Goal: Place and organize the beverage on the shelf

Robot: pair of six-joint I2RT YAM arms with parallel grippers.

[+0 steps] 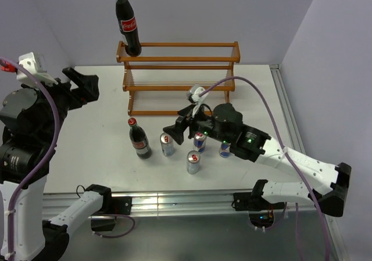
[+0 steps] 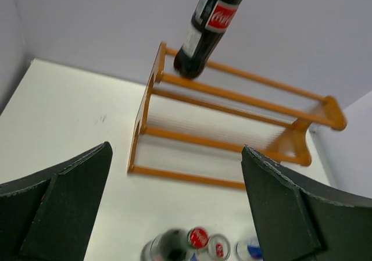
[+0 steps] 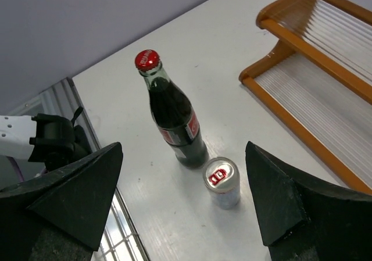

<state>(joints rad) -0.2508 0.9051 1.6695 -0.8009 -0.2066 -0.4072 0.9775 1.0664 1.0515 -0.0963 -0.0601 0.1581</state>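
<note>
The shelf [image 1: 180, 59] stands at the back of the table, with one cola bottle [image 1: 129, 25] upright on the left end of its top tier. A second cola bottle [image 1: 139, 139] stands on the table in front, with several slim cans [image 1: 193, 162] to its right. My right gripper [image 1: 179, 128] hovers open above the leftmost can [image 3: 221, 181], which shows between its fingers beside the bottle [image 3: 172, 118]. Raised at the far left, my left gripper [image 1: 83, 85] is open and empty. It faces the shelf [image 2: 232, 107] and the bottle on it [image 2: 210, 25].
Walls close in behind the shelf and on both sides. A metal rail [image 1: 174, 201] runs along the near table edge, where the arm bases sit. The shelf's lower tiers [image 3: 325, 92] hold nothing.
</note>
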